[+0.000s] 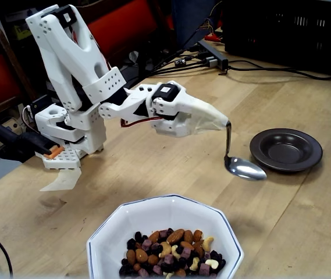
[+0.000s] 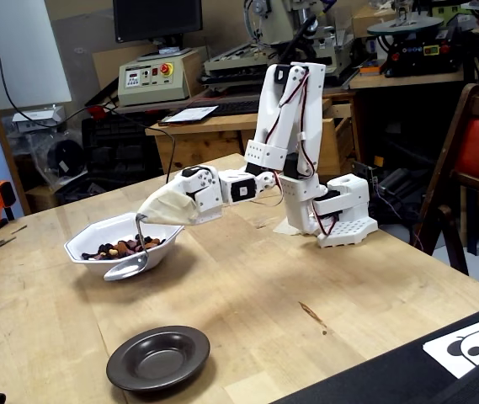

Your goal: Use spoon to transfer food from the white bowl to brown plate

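- The gripper (image 1: 222, 123), wrapped in pale cloth, clasps the spoon (image 1: 244, 167) by its handle top; the empty spoon hangs below its tip.
- In a fixed view, the spoon bowl (image 2: 126, 269) is in front of the white bowl (image 2: 121, 249), above the table (image 2: 323, 286).
- The food (image 1: 173, 251) lies in the white bowl's near part.
- The brown plate (image 1: 285, 149) sits just right of the spoon, empty, with bare wood between plate and bowl.

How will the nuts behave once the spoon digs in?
The food is loose, mixed pieces, so it will likely shift and roll aside. The spoon looks shallow and glossy, so pieces may slide off if tilted. The white bowl looks heavy enough to stay put.
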Robot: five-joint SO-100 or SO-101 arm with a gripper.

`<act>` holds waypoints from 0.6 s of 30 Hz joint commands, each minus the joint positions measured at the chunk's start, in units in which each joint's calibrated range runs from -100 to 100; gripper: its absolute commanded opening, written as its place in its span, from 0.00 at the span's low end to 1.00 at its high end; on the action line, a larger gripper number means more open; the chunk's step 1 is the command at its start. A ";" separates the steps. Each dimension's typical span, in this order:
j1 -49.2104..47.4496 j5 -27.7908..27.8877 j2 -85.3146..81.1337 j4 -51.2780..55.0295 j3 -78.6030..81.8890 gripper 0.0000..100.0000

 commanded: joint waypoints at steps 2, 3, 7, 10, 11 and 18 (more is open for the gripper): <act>0.21 1.56 0.50 -1.46 -6.14 0.03; 0.21 1.56 0.58 -1.46 -6.40 0.03; 0.28 1.56 0.58 -1.46 -6.49 0.03; 0.43 1.56 0.58 -1.46 -6.67 0.03; 0.50 1.61 0.50 -1.70 -6.40 0.03; 6.95 1.61 0.50 -1.46 -6.23 0.03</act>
